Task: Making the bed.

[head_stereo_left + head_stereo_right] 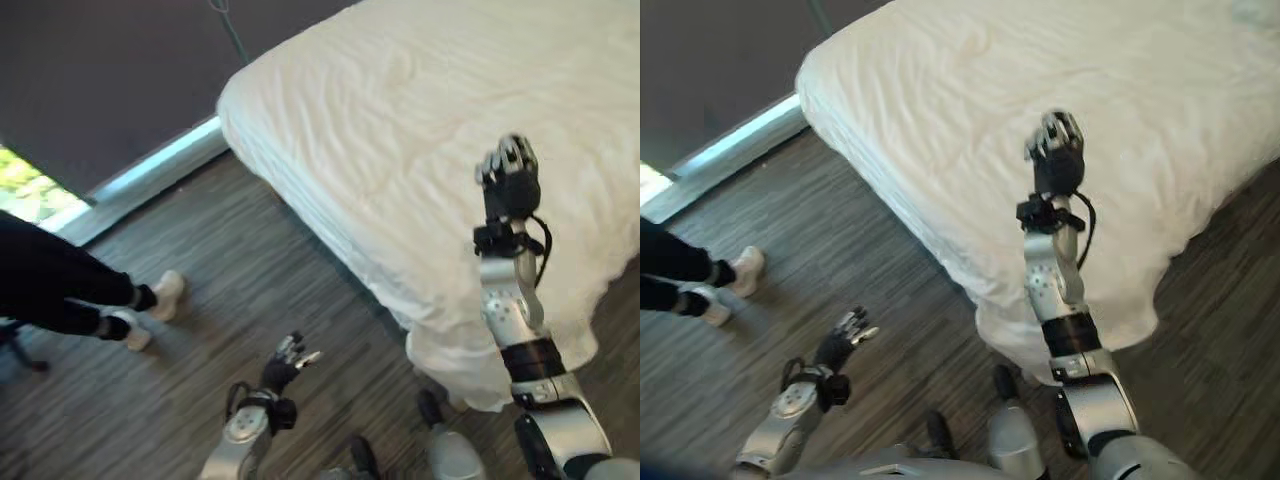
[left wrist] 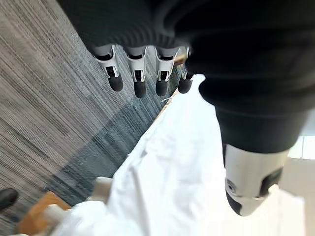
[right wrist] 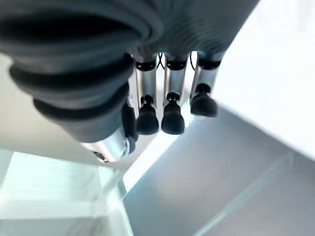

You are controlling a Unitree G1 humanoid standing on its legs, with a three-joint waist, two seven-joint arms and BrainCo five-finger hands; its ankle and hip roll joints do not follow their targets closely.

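Right hand (image 1: 509, 178) raised above white duvet (image 1: 420, 130), fingers loosely curled, empty. Left hand (image 1: 287, 361) low beside bed corner, relaxed, empty. Advisable: lower, grip hanging duvet edge nearest, pull smooth.

Bed (image 1: 420, 130) under a white duvet (image 1: 940, 120), lightly creased, spread flat over the top. Near corner of duvet hangs down the side towards the dark wood-grain floor (image 1: 260, 290).
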